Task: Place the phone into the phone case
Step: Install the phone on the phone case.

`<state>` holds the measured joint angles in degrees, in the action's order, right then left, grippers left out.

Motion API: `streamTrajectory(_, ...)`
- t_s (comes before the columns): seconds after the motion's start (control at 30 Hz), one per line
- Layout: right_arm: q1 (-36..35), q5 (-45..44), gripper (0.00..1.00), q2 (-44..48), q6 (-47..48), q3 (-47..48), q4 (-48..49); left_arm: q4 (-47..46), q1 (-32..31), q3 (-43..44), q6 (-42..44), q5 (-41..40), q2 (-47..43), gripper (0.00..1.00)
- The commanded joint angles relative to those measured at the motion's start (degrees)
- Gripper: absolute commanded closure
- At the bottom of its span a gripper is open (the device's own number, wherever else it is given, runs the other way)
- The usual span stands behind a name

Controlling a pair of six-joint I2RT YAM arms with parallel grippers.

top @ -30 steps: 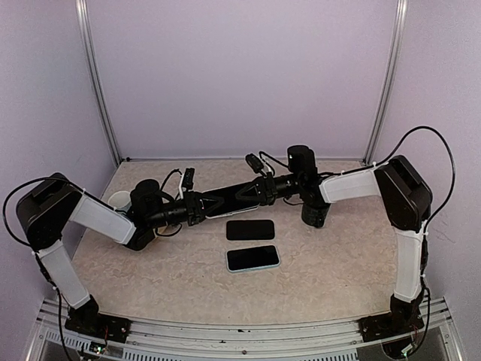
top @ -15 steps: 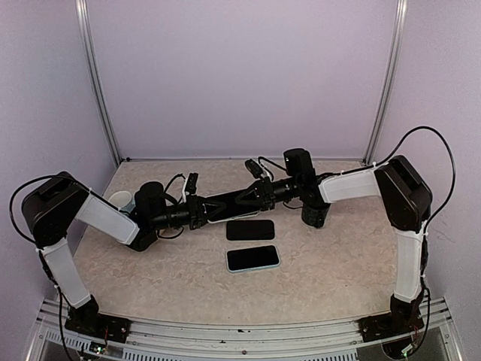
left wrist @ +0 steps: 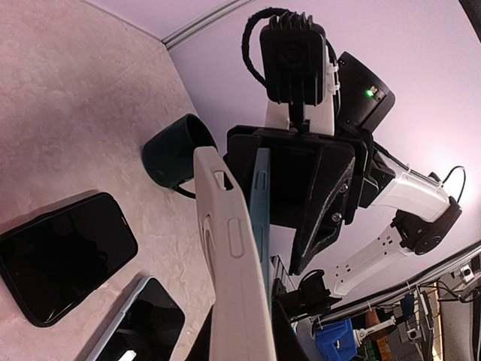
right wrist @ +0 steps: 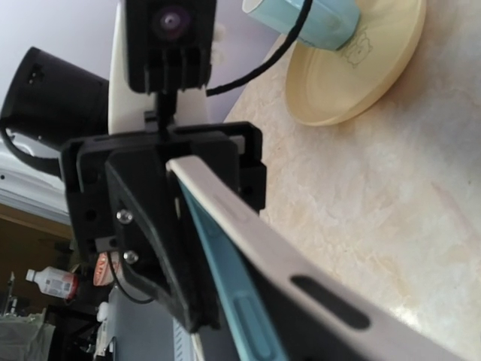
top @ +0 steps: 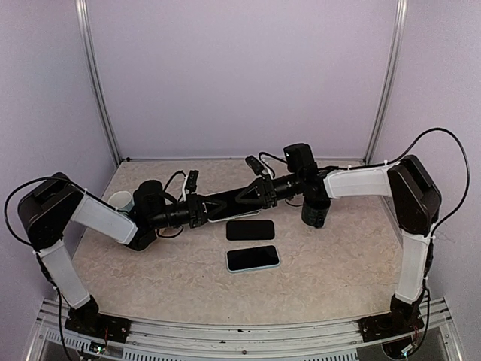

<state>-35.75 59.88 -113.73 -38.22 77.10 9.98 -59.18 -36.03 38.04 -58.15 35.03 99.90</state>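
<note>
Left gripper (top: 214, 204) and right gripper (top: 252, 194) meet nose to nose above mid-table, near the back; between them hangs the cream phone case (left wrist: 229, 256), edge-on, off the table (top: 338, 263).

Left pincer: in the right wrist view its black jaws are clamped on the far end of the case, nearly closed.

Right pincer: its fingers (left wrist: 331, 188) flank the other end of the case; we cannot tell whether they press on it or stand just off.

A teal slab (left wrist: 261, 218) lies flat against the cream case; phone or second case, we cannot tell.

Black phone (top: 250, 229) lies flat just in front of the joined grippers; blue-edged phone (top: 253, 258) lies just nearer the bases, apart from it; both screen-up.

Edges: dark green cup (top: 316, 214) near the right wrist; plate (right wrist: 353, 68) with a pale blue cup (right wrist: 308, 19) behind the left forearm; walls well apart from the grippers.

Bare tabletop shows in front of the phones and to either side.
</note>
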Motion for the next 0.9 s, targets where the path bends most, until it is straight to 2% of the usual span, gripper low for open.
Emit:
streamTrajectory(0.0,0.87,-5.96,0.63,2.20,2.73,0.42,-5.33,-5.68,-1.32,1.93,1.35,4.22,-2.58,1.00)
streamTrajectory(0.87,8.11,-5.16,0.59,9.43,6.96,-6.86,-8.01,-10.31,-0.97,1.94,-0.43,7.02,-2.53,1.00)
